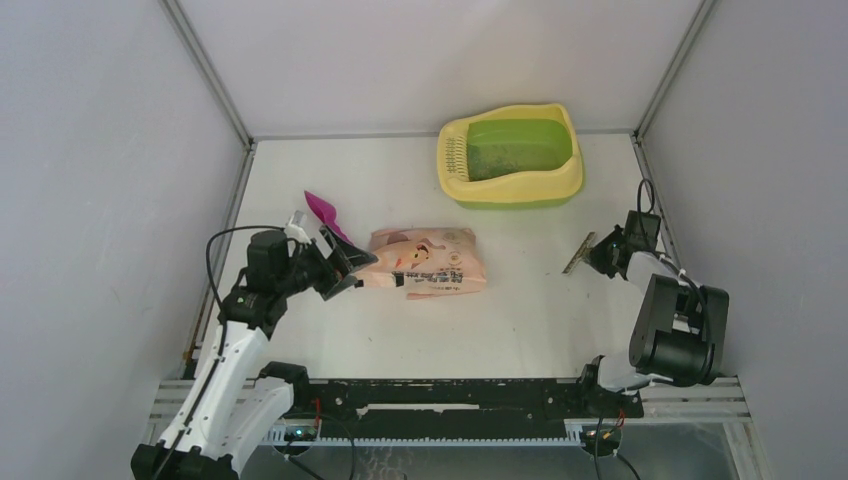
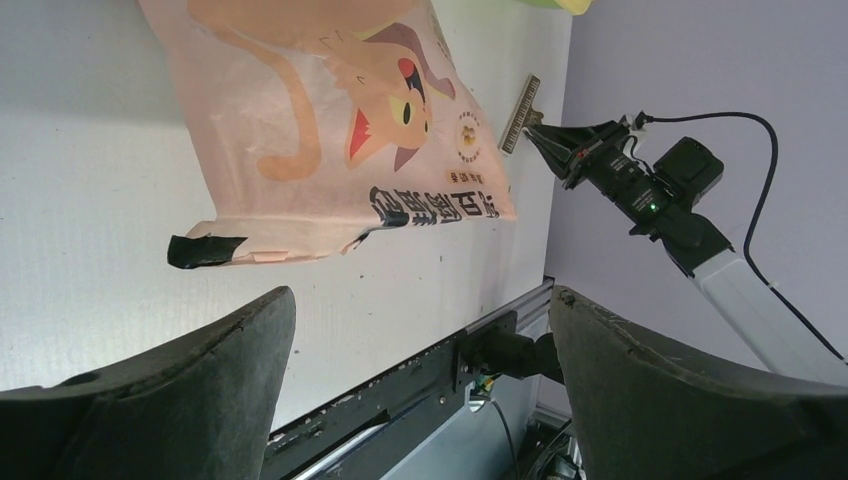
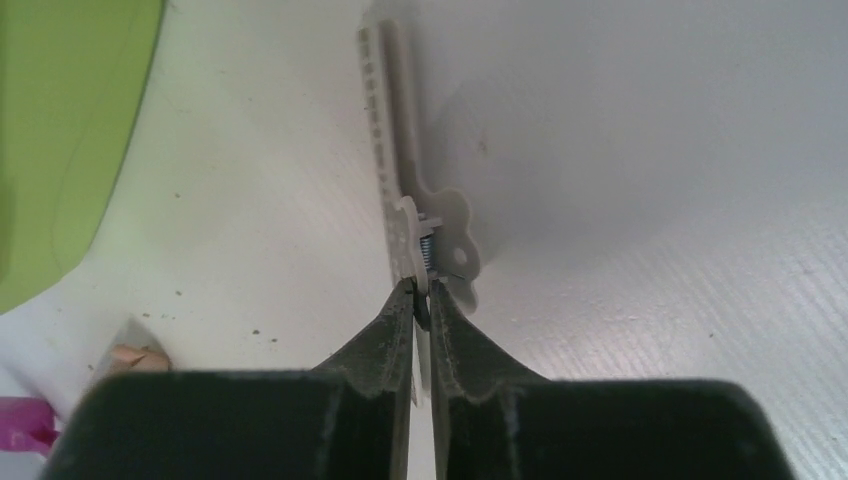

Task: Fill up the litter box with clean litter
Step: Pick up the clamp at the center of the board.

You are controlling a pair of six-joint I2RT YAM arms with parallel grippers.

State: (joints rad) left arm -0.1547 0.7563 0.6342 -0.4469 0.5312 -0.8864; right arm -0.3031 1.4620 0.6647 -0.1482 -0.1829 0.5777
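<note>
We saw the right gripper (image 3: 420, 300) pinched almost closed on the handle of a pale bag clip (image 3: 400, 170), well to the right of the peach bag (image 1: 425, 262). The left gripper (image 2: 420, 297) stood wide open, holding nothing, just off the bag's left end. The litter box (image 1: 560, 180) lay beyond the bag and to its right. Its long axis ran roughly parallel to the bag's, its grille end pointed left, and dark litter (image 1: 495, 158) specks lay in its basin.

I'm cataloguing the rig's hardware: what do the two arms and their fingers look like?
The left arm and right arm have white links, black joint housings and thin black cables. The left gripper and right gripper are black, with matte, dark, tapering fingers. A small green light glows on the right gripper's body.
</note>
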